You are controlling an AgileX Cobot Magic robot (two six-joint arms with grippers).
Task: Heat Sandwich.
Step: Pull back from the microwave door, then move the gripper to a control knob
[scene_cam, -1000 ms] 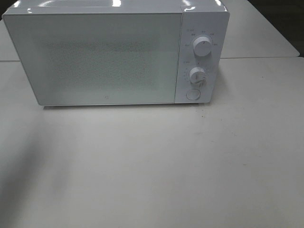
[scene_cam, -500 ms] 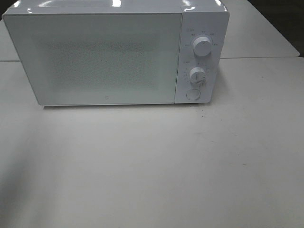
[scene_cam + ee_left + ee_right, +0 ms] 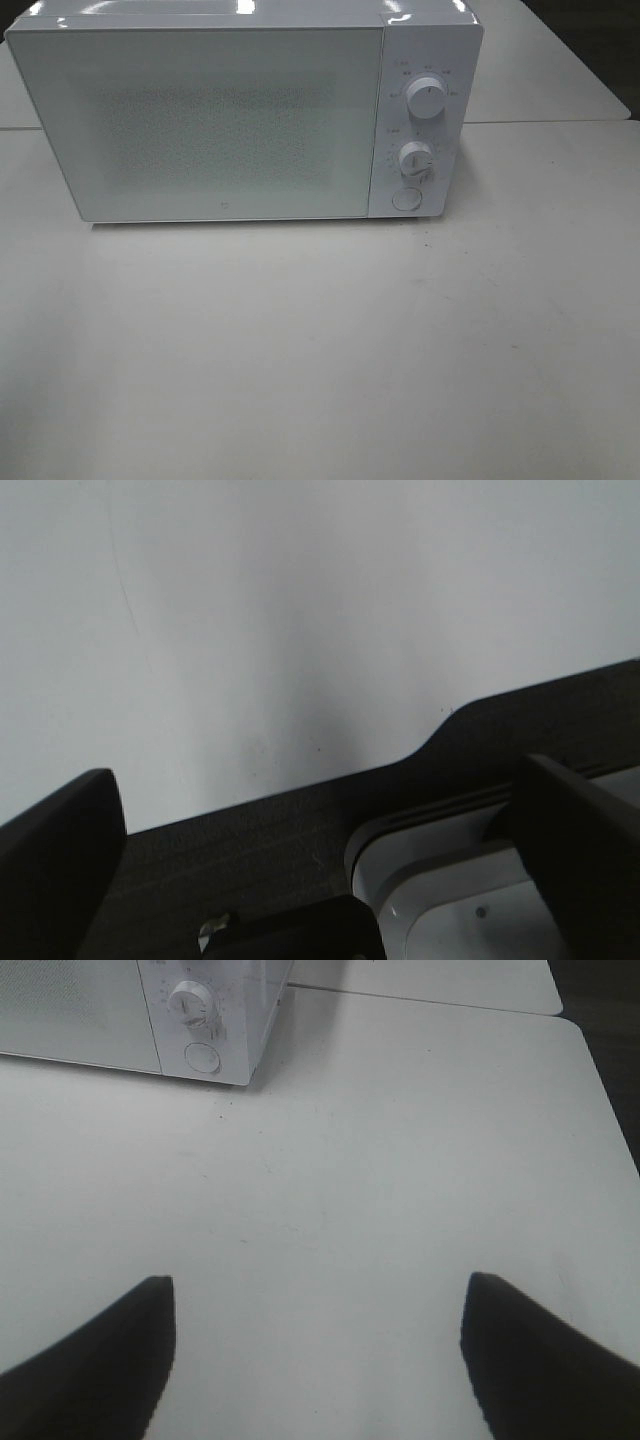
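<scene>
1. The sandwich shows in no view. It may sit behind the shut, frosted door of the microwave, but I cannot tell.
2. So which way it lies from either gripper, and how its long axis runs, cannot be told.
3. The left gripper has its jaws spread wide and empty, over the table at its dark edge. The microwave is out of its view.
4. The right gripper is likewise spread and empty above bare table. It faces the microwave's control corner, with the knob and button well ahead.
5. Judgement: the right arm looks nearer the controls, so a press or turn there would fall to it.
</scene>
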